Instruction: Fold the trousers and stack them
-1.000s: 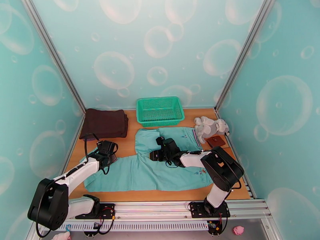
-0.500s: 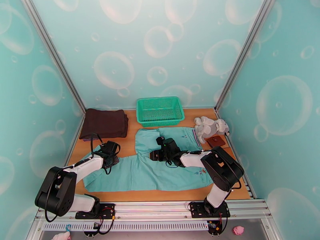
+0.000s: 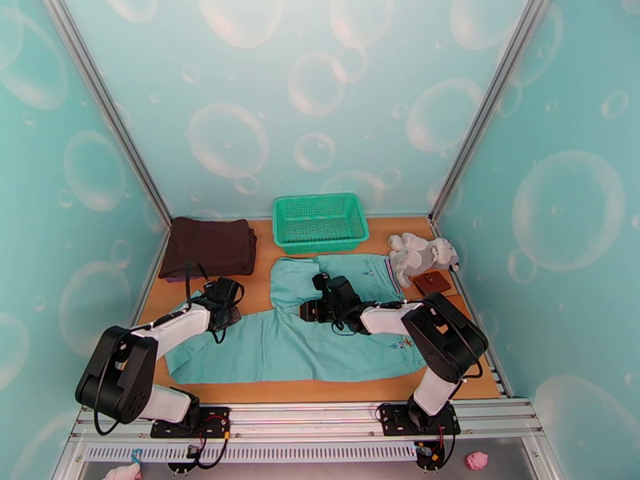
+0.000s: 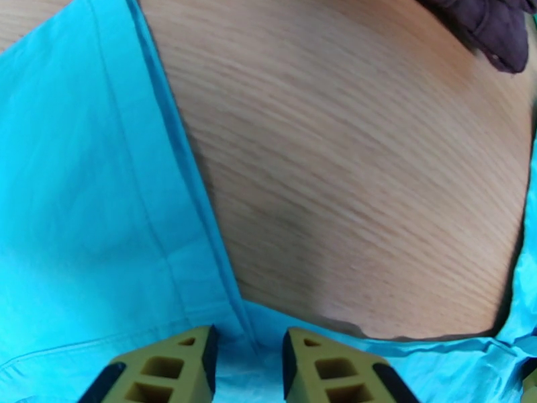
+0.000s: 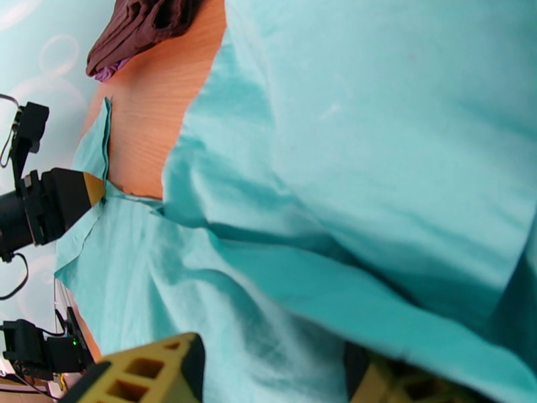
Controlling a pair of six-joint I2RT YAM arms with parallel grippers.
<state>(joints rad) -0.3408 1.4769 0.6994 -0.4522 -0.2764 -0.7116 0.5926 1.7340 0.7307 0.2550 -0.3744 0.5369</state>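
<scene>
One pair of soft, wrinkled teal trousers (image 3: 320, 342) lay spread across the wooden surface (image 3: 256, 294), near one green basket (image 3: 320, 222) and one folded brown garment (image 3: 210, 246). The left gripper (image 4: 248, 361) was open over their hem. Whether the right gripper (image 5: 268, 377) was gripping could not be told.

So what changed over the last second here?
The left arm's elbow swung forward and inward, and the left gripper edged slightly right along the trousers' leg hem. Nothing visibly grabbed or released. The right gripper, trousers, basket and dark folded garment stayed put.
</scene>
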